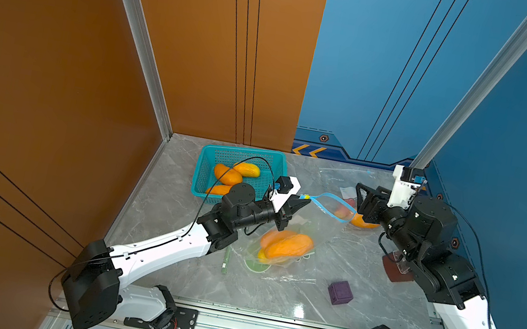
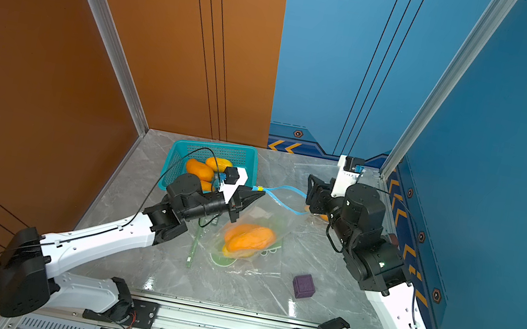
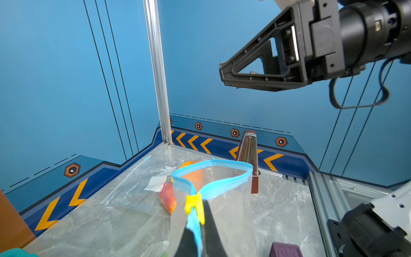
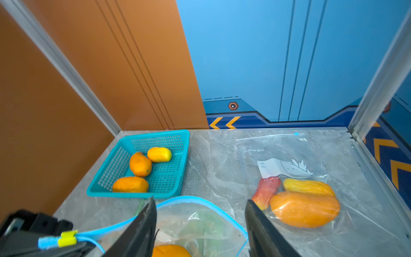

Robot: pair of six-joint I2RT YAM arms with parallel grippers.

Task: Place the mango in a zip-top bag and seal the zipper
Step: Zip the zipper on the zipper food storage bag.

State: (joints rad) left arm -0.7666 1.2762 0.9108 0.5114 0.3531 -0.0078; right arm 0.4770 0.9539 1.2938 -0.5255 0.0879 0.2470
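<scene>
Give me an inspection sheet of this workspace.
Surface: grey marble table, no spills seen.
Job's things: bag holds mangoes, zipper open; three more mangoes in basket; second bag of fruit lies at the back.
Clutter: purple cube, metronome, green strip.
Grippers: left gripper shut on bag's zipper end beside yellow slider; right gripper open, empty, at the bag's mouth.
Cables: left cable arcs above basket; right cable hangs beside its arm.
Surroundings: orange wall, blue wall, aluminium post.

Purple textured cube (image 1: 340,292) sitting lower right of centre; thin green strip (image 1: 226,259) lying left of it; teal mesh plastic basket (image 1: 245,156) sitting mid-frame; brown pyramid-shaped metronome (image 3: 248,153) standing against blue wall.
</scene>
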